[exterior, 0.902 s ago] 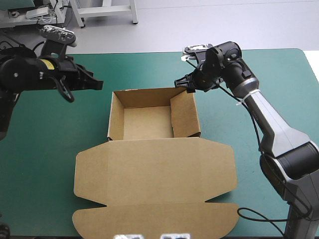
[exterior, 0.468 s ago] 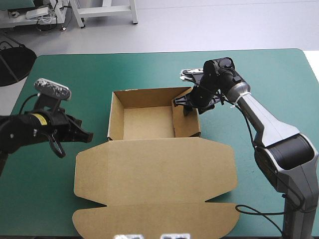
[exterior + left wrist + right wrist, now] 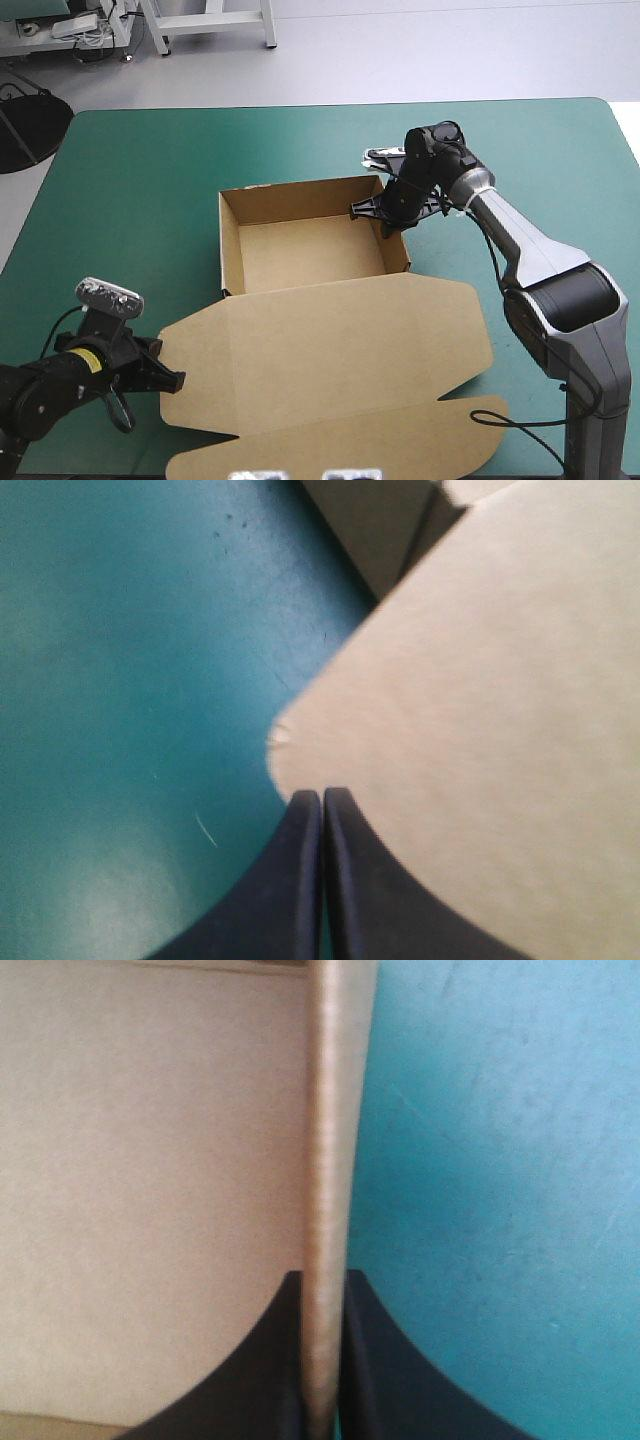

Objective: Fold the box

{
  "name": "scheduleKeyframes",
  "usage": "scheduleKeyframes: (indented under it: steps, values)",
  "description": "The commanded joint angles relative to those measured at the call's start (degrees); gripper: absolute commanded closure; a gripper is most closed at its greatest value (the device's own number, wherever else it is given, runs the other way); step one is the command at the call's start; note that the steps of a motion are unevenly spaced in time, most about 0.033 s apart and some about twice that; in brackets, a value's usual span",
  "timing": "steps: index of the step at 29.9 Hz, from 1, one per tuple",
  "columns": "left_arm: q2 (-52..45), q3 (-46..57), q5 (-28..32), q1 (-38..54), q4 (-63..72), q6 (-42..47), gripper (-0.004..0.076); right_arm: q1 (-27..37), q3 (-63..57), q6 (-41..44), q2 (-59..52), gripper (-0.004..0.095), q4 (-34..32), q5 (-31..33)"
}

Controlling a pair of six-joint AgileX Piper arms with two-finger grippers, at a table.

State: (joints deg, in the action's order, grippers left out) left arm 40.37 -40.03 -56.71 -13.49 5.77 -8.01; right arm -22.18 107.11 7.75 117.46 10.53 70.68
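The brown box (image 3: 300,255) stands mid-table as an open tray with its walls raised, turned slightly. Its lid (image 3: 330,350) lies flat toward the front edge. My right gripper (image 3: 383,212) sits on the far end of the tray's right wall. In the right wrist view this gripper (image 3: 322,1290) is shut on the wall's upper edge (image 3: 328,1140), which runs straight ahead between the fingers. My left gripper (image 3: 172,380) is low at the front left, by the lid's left corner. In the left wrist view it (image 3: 322,798) is shut, its tip at the rounded corner of the lid (image 3: 480,730).
The teal-green cover (image 3: 120,200) spreads wide to the left of the tray and beyond it. The lid's front flap (image 3: 340,445) reaches the table's front edge. The right arm stretches over the table's right side.
My left arm has swung from the far left down to the lid's left front corner. My right gripper dropped onto the right wall. The box turned a little and the wall's flap now lies flush.
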Motion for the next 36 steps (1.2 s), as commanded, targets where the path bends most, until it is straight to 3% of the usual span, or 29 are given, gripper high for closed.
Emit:
scheduleKeyframes:
  steps: [1,6,13,19,23,28,33,36]
  values:
    - [-3.6,2.0,3.3,-0.2,0.7,1.5,0.0732,1.0,1.9,1.1,-4.1,0.0926,-0.4,0.9]
    - [-6.9,2.3,2.9,-0.2,-4.3,1.5,0.0732,6.6,2.5,1.9,-8.2,0.0926,-4.7,0.9]
    - [-8.3,2.3,-0.3,-0.2,-7.9,1.7,0.0732,23.0,0.9,-1.1,-16.5,0.0926,-7.4,1.0]
    - [-8.3,2.3,4.6,-0.2,-7.9,3.5,0.0732,36.9,-6.5,-3.2,-22.0,0.0926,-12.4,1.0]
    - [-8.3,2.3,5.4,-0.2,-11.0,3.9,0.0732,46.1,-11.8,-4.5,-22.4,0.0926,-11.4,1.0]
    - [-8.3,2.3,5.1,-0.2,-13.2,3.9,0.0732,51.2,-15.0,-8.5,-22.4,0.0926,-12.1,-0.6]
    - [-8.3,2.3,4.9,-0.2,-12.6,3.9,0.0732,51.5,-15.0,-10.5,-21.5,0.0914,-11.9,-0.7]
    - [-8.3,2.3,4.9,-0.2,-12.6,3.7,0.0732,51.0,-15.0,-8.4,-20.8,0.0798,-12.4,0.9]
